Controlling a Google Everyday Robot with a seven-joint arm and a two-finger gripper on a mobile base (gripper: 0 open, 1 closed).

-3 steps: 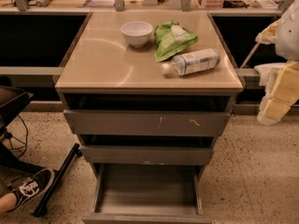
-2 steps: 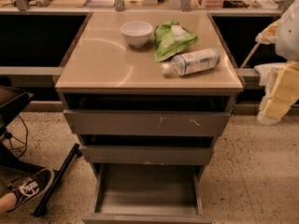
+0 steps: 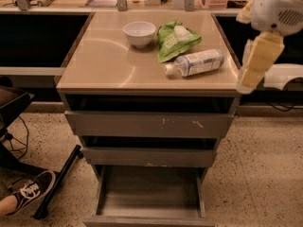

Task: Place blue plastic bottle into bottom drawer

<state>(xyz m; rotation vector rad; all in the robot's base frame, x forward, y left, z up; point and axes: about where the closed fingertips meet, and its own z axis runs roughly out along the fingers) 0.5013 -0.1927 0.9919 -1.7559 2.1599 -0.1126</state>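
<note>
The blue plastic bottle (image 3: 196, 62) lies on its side on the cabinet top (image 3: 109, 63), near the right front corner, white cap pointing left. The bottom drawer (image 3: 150, 195) is pulled open below, and its grey floor is bare. My gripper (image 3: 249, 77) hangs at the end of the white and cream arm, just off the right edge of the cabinet top. It is to the right of the bottle and holds nothing that I can see.
A green snack bag (image 3: 175, 40) lies just behind the bottle, and a white bowl (image 3: 139, 33) stands to its left. The two upper drawers (image 3: 149, 124) stand slightly ajar. A person's shoe (image 3: 28, 193) and a black chair leg (image 3: 59, 181) are on the floor at left.
My arm and gripper have moved left, toward the right edge of the cabinet top. The bottle, bag, bowl and drawers have not moved.
</note>
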